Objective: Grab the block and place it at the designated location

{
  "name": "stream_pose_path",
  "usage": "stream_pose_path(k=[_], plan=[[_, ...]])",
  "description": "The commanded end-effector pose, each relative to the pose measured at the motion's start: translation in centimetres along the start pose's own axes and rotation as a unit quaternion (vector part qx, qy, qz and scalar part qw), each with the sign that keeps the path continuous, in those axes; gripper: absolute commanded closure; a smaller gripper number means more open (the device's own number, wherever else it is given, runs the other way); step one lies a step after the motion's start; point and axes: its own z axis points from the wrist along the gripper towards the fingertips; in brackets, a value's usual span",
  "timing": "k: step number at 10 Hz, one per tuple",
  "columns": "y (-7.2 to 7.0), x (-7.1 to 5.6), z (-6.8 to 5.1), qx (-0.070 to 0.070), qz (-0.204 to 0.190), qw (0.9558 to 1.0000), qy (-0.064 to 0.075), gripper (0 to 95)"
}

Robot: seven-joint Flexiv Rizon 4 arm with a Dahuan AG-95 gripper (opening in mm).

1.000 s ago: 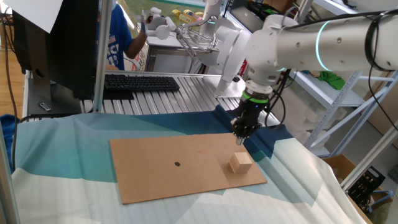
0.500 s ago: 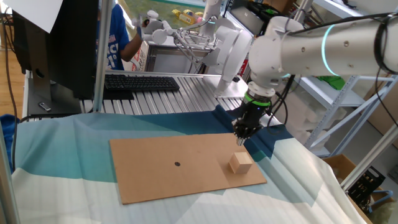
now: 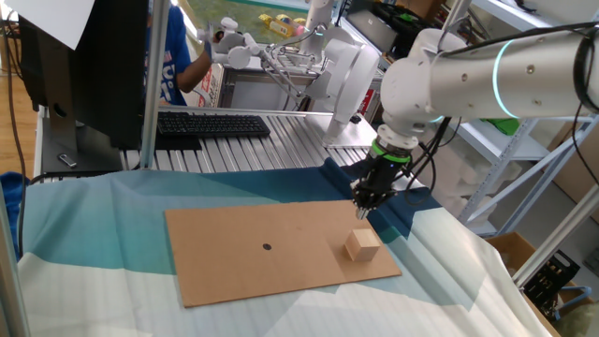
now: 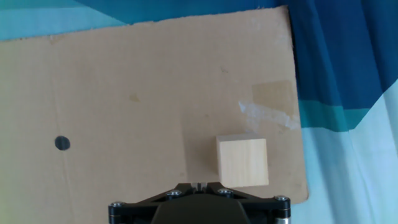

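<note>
The block (image 3: pixel 361 245) is a plain light-tan wooden cube lying near the right edge of the brown cardboard sheet (image 3: pixel 234 267). The designated location is a small dark dot (image 3: pixel 267 248) on the sheet, well to the left of the block. My gripper (image 3: pixel 363 208) hangs above the sheet's far right edge, just behind the block, with its fingers closed together and nothing between them. In the hand view the block (image 4: pixel 242 160) lies just above and right of my gripper (image 4: pixel 199 185), the dot (image 4: pixel 61 143) is far left, and the sheet (image 4: pixel 124 81) fills most of the frame.
A blue and white cloth (image 3: pixel 84 234) covers the table under the sheet. A black keyboard (image 3: pixel 211 124) and a metal post (image 3: pixel 150 84) stand at the back left, with a person in blue behind. A tape patch (image 4: pixel 273 99) marks the sheet above the block.
The arm's upper links have swung slightly to the right. The fingertips have stayed at almost the same spot above the sheet's far right edge. The block has not moved.
</note>
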Motion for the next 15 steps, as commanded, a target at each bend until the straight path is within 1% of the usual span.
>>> stream_pose_path(k=[1,2,3,4,6,7,8,9,11,12,13,14,15], plan=[[0.0,0.1,-0.1,0.000,-0.001,1.0000,-0.004,95.0],[0.0,0.0,-0.1,0.006,-0.003,0.9999,-0.015,95.0],[0.0,-0.1,0.0,0.011,-0.011,0.9997,-0.019,95.0],[-0.1,-0.2,0.0,0.011,-0.015,0.9996,-0.022,95.0],[-0.5,-0.8,0.4,0.016,-0.039,0.9986,-0.032,95.0],[-0.9,-1.2,0.7,0.014,-0.047,0.9982,-0.034,95.0],[-1.3,-1.6,0.8,0.015,-0.056,0.9976,-0.037,95.0],[-1.8,-1.9,0.7,0.018,-0.066,0.9970,-0.038,95.0],[-2.6,-2.4,0.7,0.017,-0.073,0.9965,-0.037,95.0],[-3.1,-2.6,0.9,0.018,-0.082,0.9956,-0.041,95.0],[-3.4,-2.8,0.9,0.016,-0.085,0.9954,-0.042,95.0],[-4.2,-3.2,1.2,0.012,-0.096,0.9944,-0.042,95.0],[-4.7,-3.6,1.5,0.010,-0.097,0.9943,-0.042,95.0]])
